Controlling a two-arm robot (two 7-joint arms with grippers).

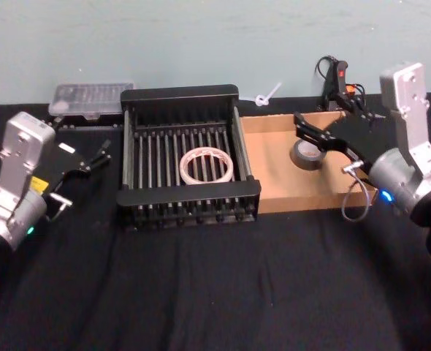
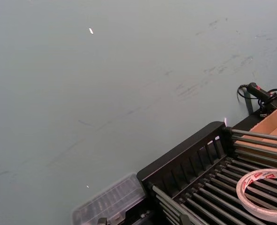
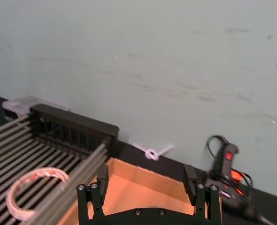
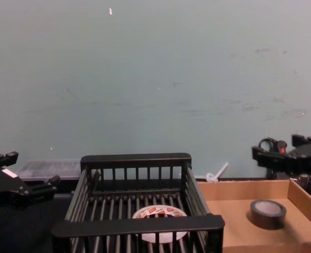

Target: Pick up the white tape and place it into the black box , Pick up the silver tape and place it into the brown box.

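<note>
The white tape lies flat on the slatted floor of the black box; it also shows as a ring with red print. The silver tape rests inside the brown box on its floor. My right gripper hovers above the brown box, just over the silver roll, open with nothing between its fingers. My left gripper stands open over the black cloth left of the black box, holding nothing.
A clear plastic case sits at the back, left of the crate. A black and red tool with a cable and a white tie lie near the back wall. Black cloth stretches across the front.
</note>
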